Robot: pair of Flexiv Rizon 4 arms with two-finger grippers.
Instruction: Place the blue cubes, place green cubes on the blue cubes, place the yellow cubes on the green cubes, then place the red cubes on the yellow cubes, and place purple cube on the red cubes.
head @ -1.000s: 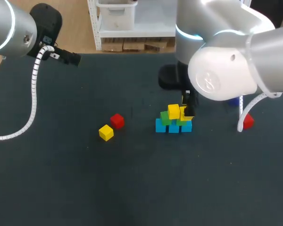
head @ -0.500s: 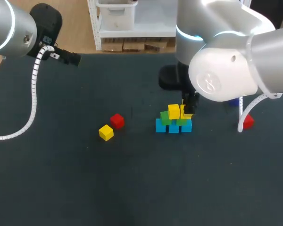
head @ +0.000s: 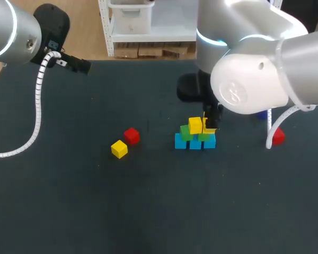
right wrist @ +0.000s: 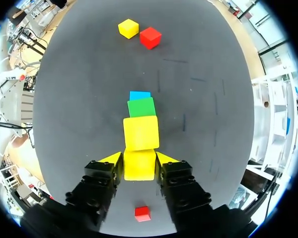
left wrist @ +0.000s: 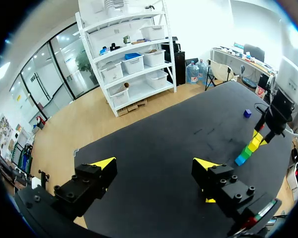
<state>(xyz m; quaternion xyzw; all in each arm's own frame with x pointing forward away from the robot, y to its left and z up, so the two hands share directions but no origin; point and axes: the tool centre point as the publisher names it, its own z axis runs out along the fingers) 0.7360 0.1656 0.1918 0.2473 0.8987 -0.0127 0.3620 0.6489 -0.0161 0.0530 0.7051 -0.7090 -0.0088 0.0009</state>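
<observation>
No text, label, brand, number or sign can be read in any view. The visible faces of the yellow cube (right wrist: 140, 166), green cube (right wrist: 141, 107), blue cube (right wrist: 139, 94) and red cube (right wrist: 150, 37) are plain colour. The desk (right wrist: 89, 74) top is plain dark.

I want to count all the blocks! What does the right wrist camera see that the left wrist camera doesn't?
Only the right wrist view: a red cube beyond the stack, and a second red cube under the gripper. Only the left wrist view: the open left gripper and a bluish-purple cube far ahead of it. Both: a loose yellow cube, and the stack of blue, green and yellow cubes, with the right gripper closed on the held yellow cube.
</observation>
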